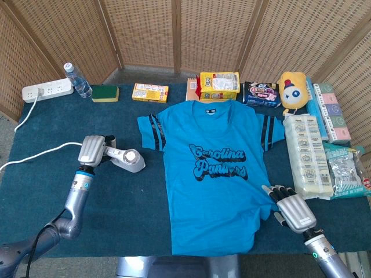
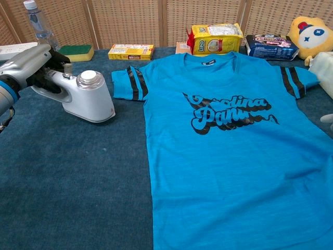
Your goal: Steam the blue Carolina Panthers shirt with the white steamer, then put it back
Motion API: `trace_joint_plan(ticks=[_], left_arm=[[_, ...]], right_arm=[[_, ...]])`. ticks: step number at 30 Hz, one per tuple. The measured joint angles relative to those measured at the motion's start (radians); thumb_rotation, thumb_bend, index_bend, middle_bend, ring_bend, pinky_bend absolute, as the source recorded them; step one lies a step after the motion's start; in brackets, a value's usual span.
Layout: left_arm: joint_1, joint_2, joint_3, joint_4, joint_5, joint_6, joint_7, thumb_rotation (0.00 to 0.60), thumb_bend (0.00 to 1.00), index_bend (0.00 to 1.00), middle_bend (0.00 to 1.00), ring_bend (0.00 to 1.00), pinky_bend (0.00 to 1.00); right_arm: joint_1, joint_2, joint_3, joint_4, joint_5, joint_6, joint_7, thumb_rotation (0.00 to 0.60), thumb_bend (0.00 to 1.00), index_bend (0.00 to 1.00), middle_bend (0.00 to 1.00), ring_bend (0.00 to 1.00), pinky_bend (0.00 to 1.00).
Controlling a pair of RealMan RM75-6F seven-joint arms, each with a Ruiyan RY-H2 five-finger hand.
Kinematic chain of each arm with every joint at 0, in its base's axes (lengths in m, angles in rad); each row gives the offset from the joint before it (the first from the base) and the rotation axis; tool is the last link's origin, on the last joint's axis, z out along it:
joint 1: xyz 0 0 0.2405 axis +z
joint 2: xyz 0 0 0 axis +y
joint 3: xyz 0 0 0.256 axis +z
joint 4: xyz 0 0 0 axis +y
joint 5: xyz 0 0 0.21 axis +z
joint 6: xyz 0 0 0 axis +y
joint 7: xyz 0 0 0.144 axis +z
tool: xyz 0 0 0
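The blue Carolina Panthers shirt [image 1: 214,174] [image 2: 229,151] lies flat and face up in the middle of the dark blue table. The white steamer [image 1: 128,160] [image 2: 89,97] stands on the table just left of the shirt's striped sleeve, apart from the cloth. My left hand [image 1: 93,150] [image 2: 28,65] grips its handle from the left. My right hand [image 1: 295,211] lies palm down beside the shirt's lower right edge, fingers spread, holding nothing. In the chest view only a sliver of that hand [image 2: 329,119] shows at the right border.
The steamer's white cord [image 1: 40,155] runs left to a power strip [image 1: 47,90]. Along the back stand a water bottle [image 1: 77,80], green sponge [image 1: 105,92], yellow box [image 1: 150,92], yellow bag [image 1: 219,86] and plush toy [image 1: 293,90]. Wrapped packs [image 1: 310,156] line the right side.
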Motion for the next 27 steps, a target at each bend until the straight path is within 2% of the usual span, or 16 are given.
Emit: trace_joint_plan(ticks=[9,17,23,27], left_arm=[[-0.044,-0.078,-0.021,0.092,-0.018,-0.05,0.0,0.6,0.36,0.68,0.76,0.67,0.73],[-0.055,-0.09,-0.015,0.112,-0.016,-0.082,-0.002,0.6,0.3,0.66,0.63,0.53,0.61],[-0.051,-0.073,-0.009,0.084,-0.013,-0.088,0.012,0.6,0.29,0.52,0.53,0.43,0.52],[-0.047,-0.061,-0.007,0.061,-0.014,-0.089,0.032,0.6,0.26,0.37,0.41,0.3,0.39]], right_arm=[[-0.002,0.015,0.005,-0.021,0.01,-0.004,-0.011,0.6,0.39,0.09,0.21,0.21,0.3],[0.001,0.021,0.009,-0.032,0.013,-0.012,-0.015,0.6,0.39,0.09,0.22,0.21,0.3],[0.004,0.022,0.011,-0.036,0.011,-0.014,-0.015,0.6,0.4,0.09,0.22,0.21,0.31],[0.003,0.023,0.011,-0.037,0.009,-0.011,-0.011,0.6,0.4,0.09,0.22,0.21,0.31]])
